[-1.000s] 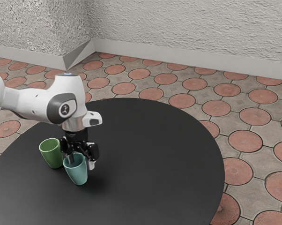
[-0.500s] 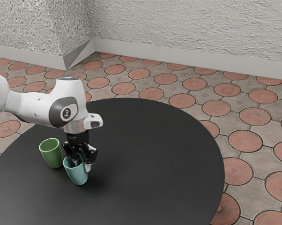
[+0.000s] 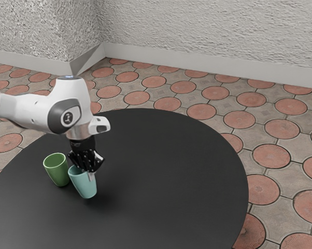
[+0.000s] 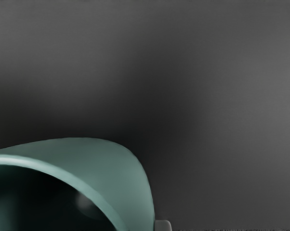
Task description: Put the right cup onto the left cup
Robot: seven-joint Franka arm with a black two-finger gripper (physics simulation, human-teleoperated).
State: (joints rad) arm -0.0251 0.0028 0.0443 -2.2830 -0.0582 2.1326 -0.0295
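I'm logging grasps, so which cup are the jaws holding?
The teal cup: the jaws grip its wall at the rim, while the green cup stands ungripped on the black table.

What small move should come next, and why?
I'd probably raise the teal cup straight up: the gripper has it by the rim, but its base looks lower than the rim of the green cup it must go onto.
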